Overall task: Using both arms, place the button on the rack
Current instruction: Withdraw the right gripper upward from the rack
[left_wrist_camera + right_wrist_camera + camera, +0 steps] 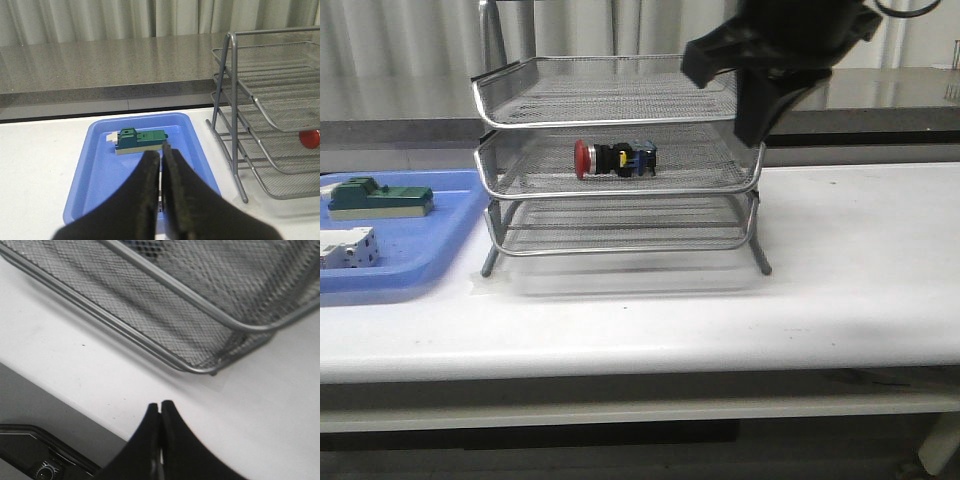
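1. The button lies on its side in the middle tray of the rack, its long axis running left to right across the front view, red cap toward the robot's left and blue-yellow block toward its right.
2. It sits near the tray's centre, well apart from the wire rims on every side (bare mesh all around it).
3. The right arm hangs above the rack's right corner; its wrist camera shows the right gripper with fingers pressed together, holding nothing, over white table just beside the rack's edge.
4. The left gripper is likewise closed and empty, above the blue tray, where a green-and-beige block rests.
5. A white block lies in the same tray, nearer the front.
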